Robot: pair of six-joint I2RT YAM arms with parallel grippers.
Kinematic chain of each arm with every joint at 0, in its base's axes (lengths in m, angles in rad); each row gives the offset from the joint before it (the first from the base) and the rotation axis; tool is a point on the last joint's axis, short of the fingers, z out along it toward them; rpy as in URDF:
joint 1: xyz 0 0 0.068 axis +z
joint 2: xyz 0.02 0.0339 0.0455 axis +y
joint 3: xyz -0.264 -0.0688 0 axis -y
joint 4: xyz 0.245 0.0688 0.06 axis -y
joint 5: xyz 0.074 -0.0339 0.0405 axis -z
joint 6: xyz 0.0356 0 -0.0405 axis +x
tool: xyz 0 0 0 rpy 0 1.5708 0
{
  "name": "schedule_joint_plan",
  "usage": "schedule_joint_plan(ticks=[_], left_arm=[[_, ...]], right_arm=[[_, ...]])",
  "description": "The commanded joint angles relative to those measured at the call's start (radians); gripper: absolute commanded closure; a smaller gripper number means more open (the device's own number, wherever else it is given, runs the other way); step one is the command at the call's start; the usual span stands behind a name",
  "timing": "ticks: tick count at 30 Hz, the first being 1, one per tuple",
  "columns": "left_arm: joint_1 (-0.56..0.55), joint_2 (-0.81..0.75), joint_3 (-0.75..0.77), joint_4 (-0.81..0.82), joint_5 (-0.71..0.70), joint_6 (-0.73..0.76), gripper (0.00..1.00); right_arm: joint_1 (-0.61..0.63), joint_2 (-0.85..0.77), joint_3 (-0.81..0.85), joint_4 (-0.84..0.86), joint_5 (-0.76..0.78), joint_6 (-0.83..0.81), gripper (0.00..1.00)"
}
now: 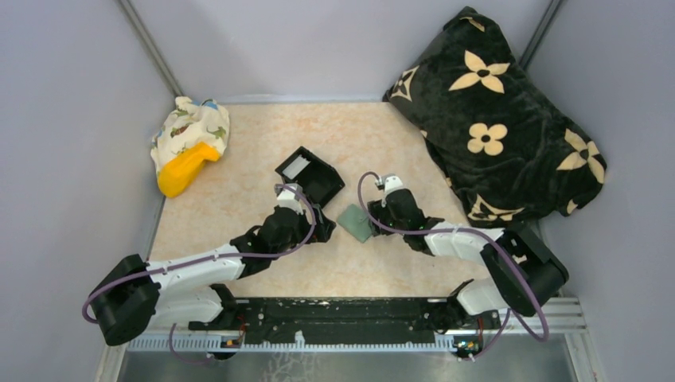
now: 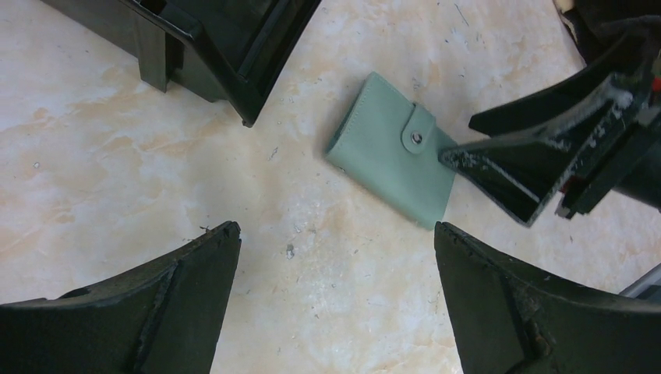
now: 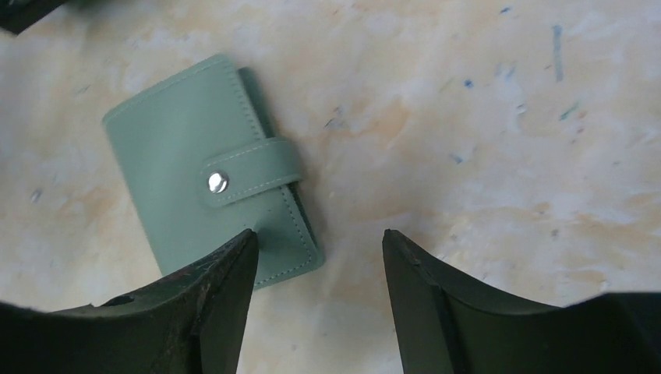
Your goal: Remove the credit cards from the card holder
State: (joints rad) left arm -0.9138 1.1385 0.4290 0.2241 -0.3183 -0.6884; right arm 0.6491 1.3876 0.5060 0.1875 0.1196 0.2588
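Note:
The card holder (image 1: 356, 222) (image 2: 390, 156) (image 3: 195, 156) is a sage-green wallet lying flat on the marbled table between the two arms, folded shut with its snap tab fastened. The credit cards are hidden. My left gripper (image 1: 316, 223) (image 2: 337, 234) hovers open just left of the holder, with only bare table between its fingers. My right gripper (image 1: 371, 215) (image 3: 319, 238) is open at the holder's right edge. Its left fingertip (image 3: 234, 257) overlaps the holder's corner and its right one is over bare table. The right gripper's fingers (image 2: 530, 164) also show in the left wrist view, at the snap tab.
A black plastic box (image 1: 310, 177) (image 2: 226, 39) lies tilted just behind the left gripper, with a pale rectangle inside. A yellow object in patterned cloth (image 1: 188, 147) sits at the back left. A dark flowered cushion (image 1: 497, 119) fills the back right.

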Motion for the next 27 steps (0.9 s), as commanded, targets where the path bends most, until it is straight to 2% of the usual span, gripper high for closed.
schedule_joint_plan(ticks=[1,8,13,19,27], left_arm=[[-0.004,-0.002,-0.007,0.025,-0.018,-0.01,0.01],[-0.003,0.032,0.003,0.053,-0.004,-0.01,0.01],[-0.002,0.068,0.013,0.079,0.007,-0.009,0.01],[-0.002,0.073,0.004,0.099,0.008,-0.049,0.06],[-0.003,0.025,-0.025,0.041,-0.038,-0.072,0.06]], right_arm=[[0.046,-0.088,-0.055,0.084,-0.109,0.012,0.39],[0.113,-0.225,-0.068,-0.009,-0.134,0.024,0.38],[0.113,-0.277,-0.035,-0.054,-0.071,0.023,0.39],[0.113,-0.154,0.074,-0.082,0.004,-0.027,0.43],[0.118,0.017,0.195,-0.092,0.031,-0.045,0.4]])
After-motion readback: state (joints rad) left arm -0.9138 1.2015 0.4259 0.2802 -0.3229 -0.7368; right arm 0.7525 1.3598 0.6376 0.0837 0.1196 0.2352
